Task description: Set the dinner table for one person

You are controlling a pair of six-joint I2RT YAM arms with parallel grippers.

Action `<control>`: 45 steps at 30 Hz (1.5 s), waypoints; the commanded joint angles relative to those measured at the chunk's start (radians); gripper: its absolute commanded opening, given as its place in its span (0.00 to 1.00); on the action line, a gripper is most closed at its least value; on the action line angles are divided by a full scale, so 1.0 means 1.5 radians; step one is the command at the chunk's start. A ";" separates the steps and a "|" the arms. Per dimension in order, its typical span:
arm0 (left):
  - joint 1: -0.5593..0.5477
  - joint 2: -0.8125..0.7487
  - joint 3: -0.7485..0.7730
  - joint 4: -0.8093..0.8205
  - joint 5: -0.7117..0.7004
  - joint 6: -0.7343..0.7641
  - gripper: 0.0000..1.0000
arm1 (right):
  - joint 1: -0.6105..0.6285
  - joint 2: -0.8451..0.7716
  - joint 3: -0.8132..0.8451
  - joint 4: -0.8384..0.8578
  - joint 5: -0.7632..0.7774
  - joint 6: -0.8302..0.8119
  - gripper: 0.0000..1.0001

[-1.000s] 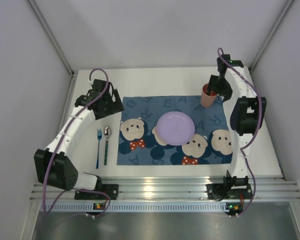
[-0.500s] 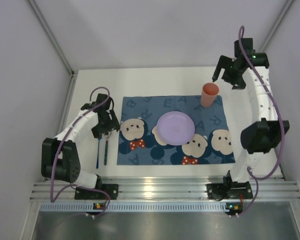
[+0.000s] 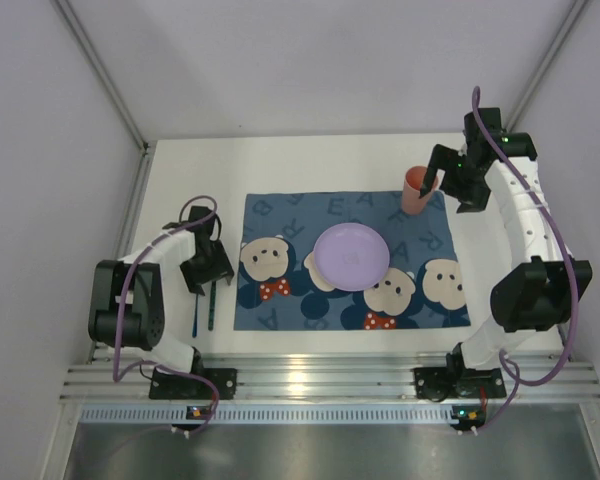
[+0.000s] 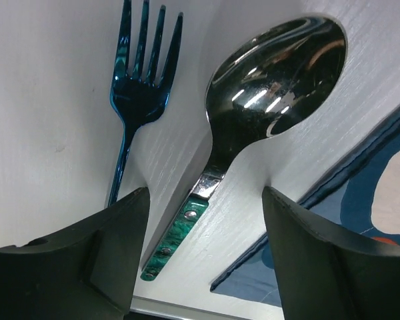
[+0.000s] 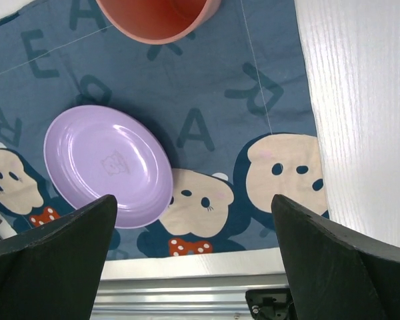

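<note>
Now the right fingers are off the cup, spread wide with nothing between them. The cup stands alone at the far right corner of the mat, beyond the plate. The left fingers have dropped low over the spoon, apart, straddling its handle without touching it, with the fork just beside. The white worktop carries it all, so placing the cutlery looks like the remaining job.

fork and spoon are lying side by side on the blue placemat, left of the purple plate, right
No: the fork and spoon lie side by side on the white table beside the placemat, left of the purple plate. The left wrist view shows it.
</note>
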 commanded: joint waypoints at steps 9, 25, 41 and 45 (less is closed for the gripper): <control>0.032 0.154 0.037 0.044 0.004 0.045 0.16 | 0.007 -0.010 0.019 0.012 -0.003 0.001 1.00; 0.040 0.076 0.240 -0.104 -0.050 0.104 0.00 | 0.138 -0.056 -0.013 0.118 -0.164 -0.041 1.00; -0.156 0.078 0.531 -0.067 0.214 -0.052 0.00 | 0.350 0.019 -0.137 0.502 -0.461 0.109 0.98; -0.197 0.082 0.547 -0.042 0.222 -0.074 0.00 | 0.354 0.035 -0.147 0.547 -0.463 0.140 0.95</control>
